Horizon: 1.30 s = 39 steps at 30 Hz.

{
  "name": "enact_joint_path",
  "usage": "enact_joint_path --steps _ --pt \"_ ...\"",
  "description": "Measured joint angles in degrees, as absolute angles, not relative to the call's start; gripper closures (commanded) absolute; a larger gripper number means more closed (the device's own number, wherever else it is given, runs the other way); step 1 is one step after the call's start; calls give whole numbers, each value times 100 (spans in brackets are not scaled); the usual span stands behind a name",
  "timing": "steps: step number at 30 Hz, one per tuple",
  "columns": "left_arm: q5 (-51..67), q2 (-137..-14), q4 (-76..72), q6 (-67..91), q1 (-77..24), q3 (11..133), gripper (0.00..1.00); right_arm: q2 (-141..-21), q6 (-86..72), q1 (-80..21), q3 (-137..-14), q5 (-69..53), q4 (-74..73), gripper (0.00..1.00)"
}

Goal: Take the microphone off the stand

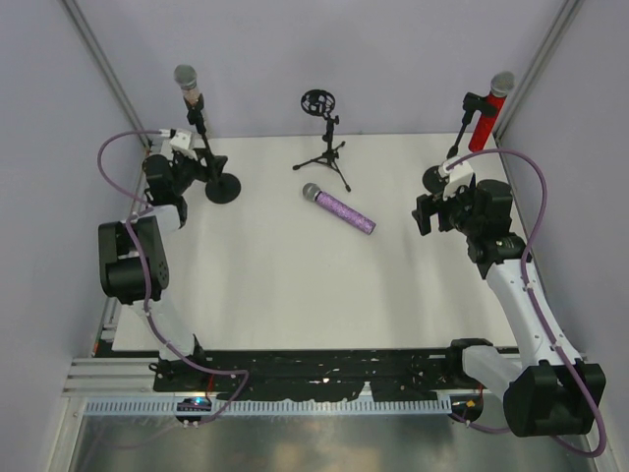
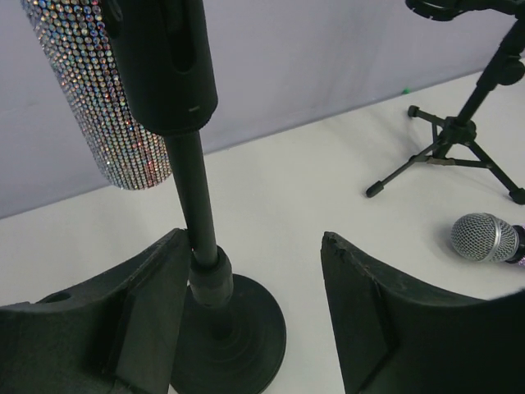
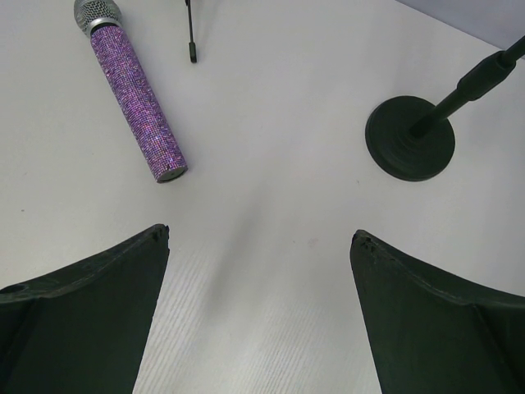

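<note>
A silver glitter microphone [image 1: 187, 84] sits in the clip of a black round-base stand [image 1: 222, 187] at the back left. In the left wrist view the microphone [image 2: 107, 98] hangs above, and the stand's pole [image 2: 197, 205] lies against the inner side of my left finger. My left gripper [image 2: 253, 238] is open around the pole, well above the base [image 2: 238, 336]; it also shows in the top view [image 1: 204, 169]. My right gripper [image 1: 425, 214] is open and empty above bare table [image 3: 261, 234].
A purple glitter microphone [image 1: 339, 208] lies on the table mid-back; it also shows in the right wrist view [image 3: 135, 103]. An empty black tripod stand [image 1: 324, 147] stands behind it. A red microphone [image 1: 486, 118] sits on a round-base stand [image 1: 439, 178] at the back right. Grey walls enclose the table.
</note>
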State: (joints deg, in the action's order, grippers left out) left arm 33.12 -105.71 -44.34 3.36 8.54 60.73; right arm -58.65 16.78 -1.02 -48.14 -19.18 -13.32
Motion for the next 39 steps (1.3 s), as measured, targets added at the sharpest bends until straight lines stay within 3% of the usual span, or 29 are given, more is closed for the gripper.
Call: enact_joint_path --steps 6,11,24,39 --pt "4012 -10796 -4436 390 864 6289 39 -5902 1686 -99 -4814 -1896 -1332 5" --pt "4134 -10840 -4412 305 864 6372 49 -5951 1708 -99 -4814 -1868 -1334 5" --pt "4281 -10770 -4698 154 862 5994 49 -5964 1726 -99 -4814 -1833 -1334 5" --pt "5068 -10499 -4698 104 685 5594 42 -5961 1723 -99 -4814 -1841 -1334 5"
